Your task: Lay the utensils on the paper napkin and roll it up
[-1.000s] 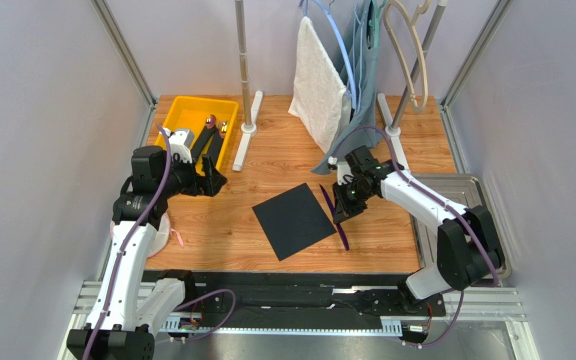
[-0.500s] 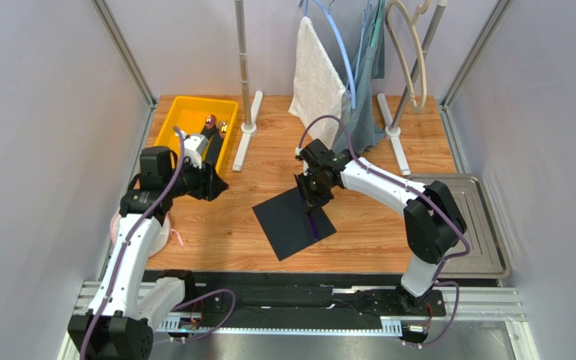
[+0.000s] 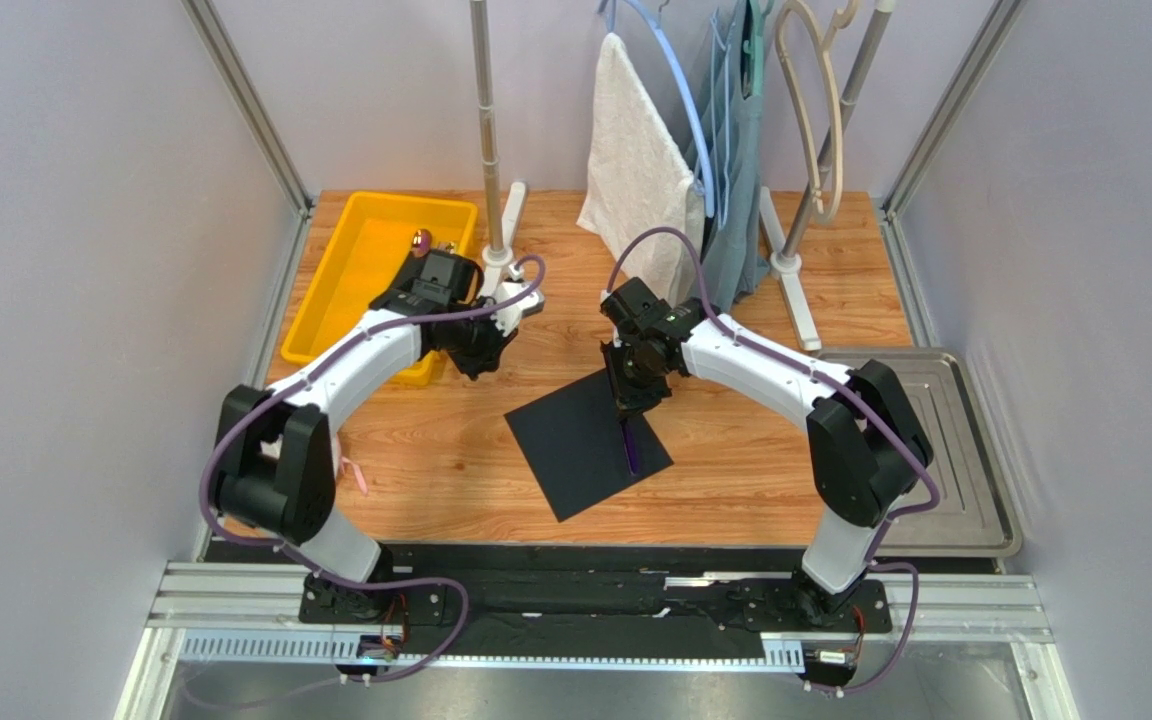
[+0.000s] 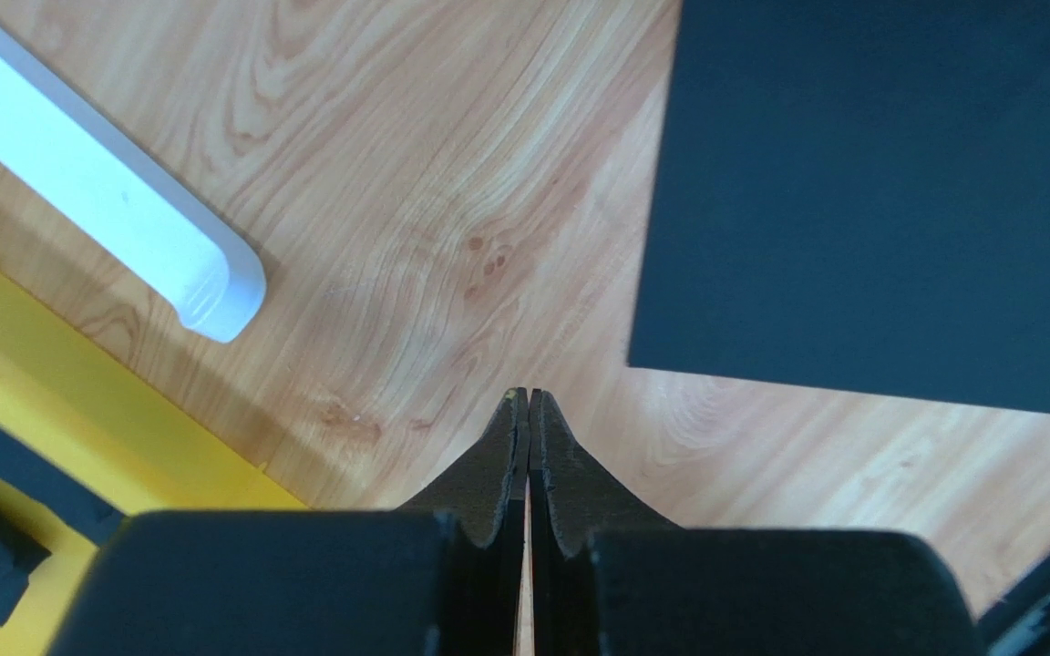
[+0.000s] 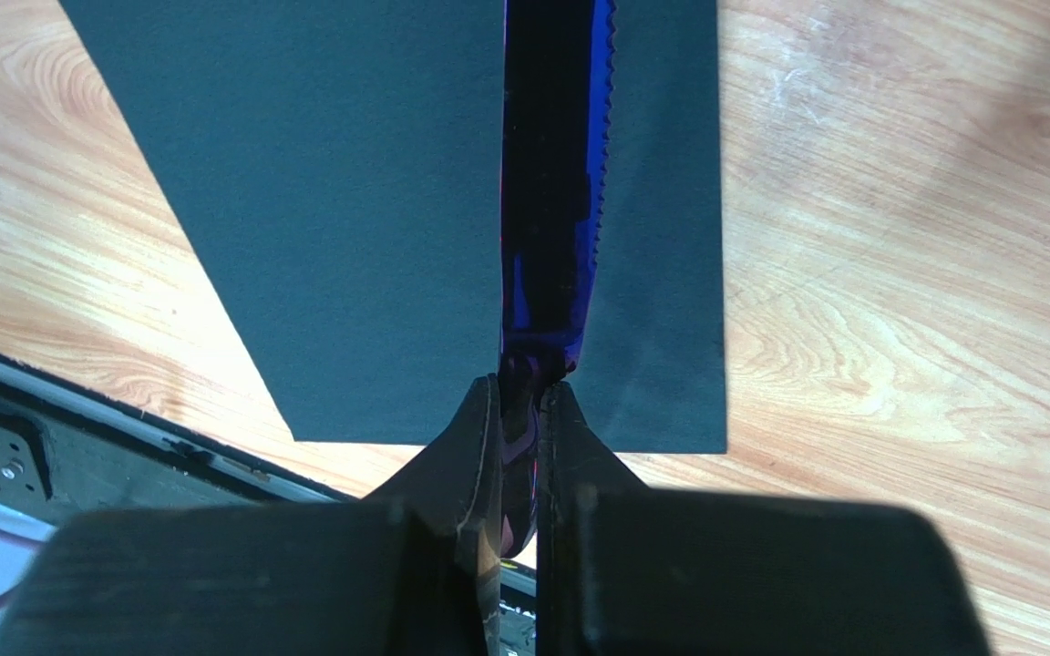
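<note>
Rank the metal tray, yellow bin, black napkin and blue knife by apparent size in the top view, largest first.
1. metal tray and yellow bin: they look alike and both are partly hidden, so unranked.
2. black napkin.
3. blue knife, only a thin sliver.

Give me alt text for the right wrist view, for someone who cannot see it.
The right pincer grips the middle of a blue serrated utensil, whose blade reaches out over the black paper napkin. The napkin lies flat on a wooden table.
</note>
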You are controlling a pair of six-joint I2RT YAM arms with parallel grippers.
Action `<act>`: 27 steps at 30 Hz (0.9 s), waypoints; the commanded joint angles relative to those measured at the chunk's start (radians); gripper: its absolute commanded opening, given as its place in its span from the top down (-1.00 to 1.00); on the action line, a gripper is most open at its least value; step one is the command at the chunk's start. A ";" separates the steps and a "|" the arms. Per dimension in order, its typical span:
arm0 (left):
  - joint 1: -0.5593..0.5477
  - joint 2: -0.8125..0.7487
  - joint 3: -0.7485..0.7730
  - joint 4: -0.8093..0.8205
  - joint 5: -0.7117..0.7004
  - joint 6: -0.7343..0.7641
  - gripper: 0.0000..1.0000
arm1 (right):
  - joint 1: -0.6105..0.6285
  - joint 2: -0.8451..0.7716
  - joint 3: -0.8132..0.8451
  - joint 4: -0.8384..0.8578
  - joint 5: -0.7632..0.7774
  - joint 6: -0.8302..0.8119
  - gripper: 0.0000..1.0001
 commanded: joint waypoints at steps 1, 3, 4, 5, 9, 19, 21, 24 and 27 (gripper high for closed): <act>-0.063 0.077 0.024 0.038 -0.137 0.060 1.00 | -0.013 -0.004 -0.007 0.029 0.035 0.037 1.00; -0.094 0.094 0.017 0.048 -0.178 0.046 1.00 | -0.021 0.003 -0.009 0.026 0.036 0.035 1.00; -0.102 0.111 0.015 0.054 -0.188 0.035 1.00 | -0.027 0.006 -0.012 0.029 0.036 0.034 1.00; -0.109 0.118 0.015 0.064 -0.200 0.028 1.00 | -0.031 0.009 -0.013 0.029 0.035 0.034 1.00; -0.137 0.160 0.021 0.079 -0.232 0.026 1.00 | -0.045 0.013 -0.025 0.035 0.035 0.031 1.00; -0.180 0.194 -0.011 0.025 -0.228 0.060 1.00 | -0.074 0.038 -0.012 0.032 0.026 0.031 1.00; -0.204 0.186 -0.025 0.021 -0.215 0.068 1.00 | -0.079 0.041 -0.010 0.034 0.026 0.029 1.00; -0.231 0.195 -0.045 0.016 -0.215 0.069 1.00 | -0.090 0.046 -0.013 0.031 0.024 0.028 1.00; -0.232 0.218 -0.043 0.005 -0.221 0.058 1.00 | -0.102 0.049 -0.016 0.029 0.023 0.025 1.00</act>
